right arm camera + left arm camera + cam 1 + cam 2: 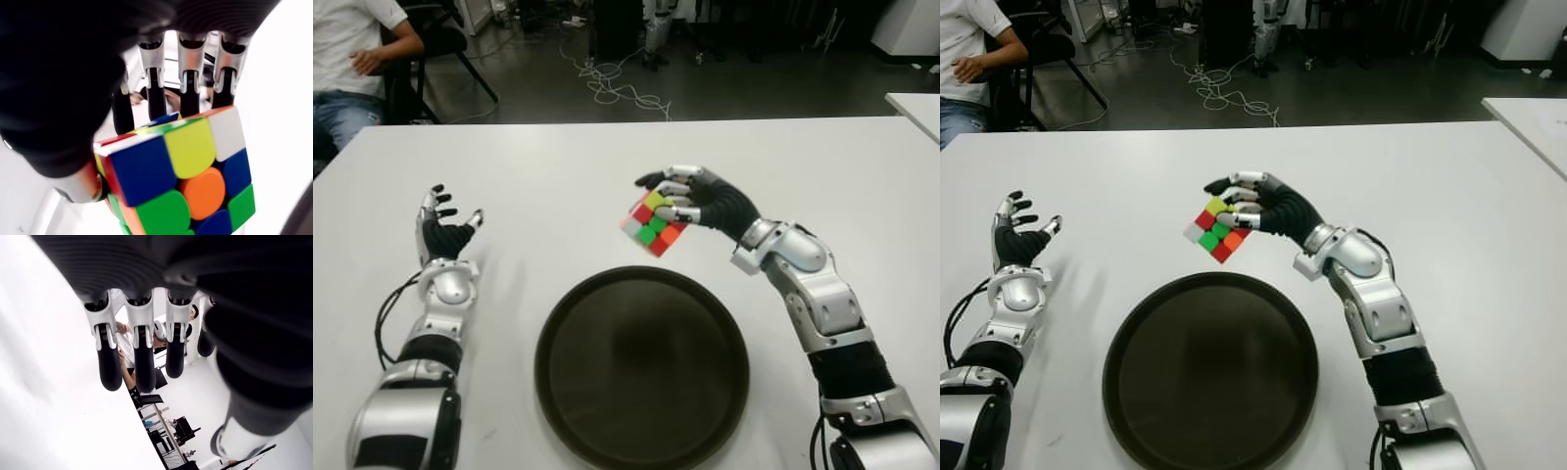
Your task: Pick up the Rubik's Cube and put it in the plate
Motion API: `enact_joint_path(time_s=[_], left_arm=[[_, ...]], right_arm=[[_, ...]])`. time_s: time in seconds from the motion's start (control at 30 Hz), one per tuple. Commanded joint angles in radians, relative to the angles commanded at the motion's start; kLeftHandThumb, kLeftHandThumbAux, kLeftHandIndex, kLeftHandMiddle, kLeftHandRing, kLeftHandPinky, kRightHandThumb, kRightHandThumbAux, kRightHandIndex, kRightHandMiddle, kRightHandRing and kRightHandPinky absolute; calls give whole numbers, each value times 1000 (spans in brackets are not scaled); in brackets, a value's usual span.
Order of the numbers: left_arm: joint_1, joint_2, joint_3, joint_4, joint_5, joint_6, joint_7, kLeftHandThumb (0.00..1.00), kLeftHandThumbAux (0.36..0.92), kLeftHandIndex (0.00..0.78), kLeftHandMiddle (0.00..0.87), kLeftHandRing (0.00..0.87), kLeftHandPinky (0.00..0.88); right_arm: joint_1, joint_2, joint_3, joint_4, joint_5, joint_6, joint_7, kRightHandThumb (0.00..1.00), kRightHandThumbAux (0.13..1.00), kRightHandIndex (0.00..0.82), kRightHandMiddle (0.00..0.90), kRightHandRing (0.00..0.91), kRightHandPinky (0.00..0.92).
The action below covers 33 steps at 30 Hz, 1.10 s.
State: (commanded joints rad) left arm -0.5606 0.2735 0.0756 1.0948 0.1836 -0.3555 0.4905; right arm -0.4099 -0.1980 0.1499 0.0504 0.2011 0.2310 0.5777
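One Rubik's Cube (652, 222) hangs tilted above the white table (822, 166), clamped in the curled fingers of the right hand (690, 197), just beyond the far rim of the single dark round plate (641, 367). Two hands show: the left hand (443, 227) is held up to the plate's left, fingers spread and holding nothing. One seated person (347, 59) is visible at the far left.

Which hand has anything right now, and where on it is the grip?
The right hand holds the Rubik's Cube by its upper side, fingers curled over the top, off the table beyond the plate. The left hand is open and empty.
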Motion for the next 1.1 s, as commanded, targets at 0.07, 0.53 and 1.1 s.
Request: enact_joint_path(time_s=[0.07, 0.53, 1.1], left_arm=[[1, 1, -1, 0, 2, 0, 2, 112, 773, 144, 208, 245, 320], [4, -3, 5, -3, -11, -6, -14, 115, 762, 133, 215, 272, 367], [3, -5, 8, -6, -13, -5, -11, 112, 780, 134, 229, 295, 401]], right_arm=[[-13, -31, 23, 3, -14, 7, 42, 416, 777, 698, 821, 827, 817], [-89, -169, 131, 75, -88, -127, 322, 136, 830, 737, 820, 828, 804], [-133, -200, 158, 161, -99, -257, 508, 4, 852, 767, 825, 834, 807]])
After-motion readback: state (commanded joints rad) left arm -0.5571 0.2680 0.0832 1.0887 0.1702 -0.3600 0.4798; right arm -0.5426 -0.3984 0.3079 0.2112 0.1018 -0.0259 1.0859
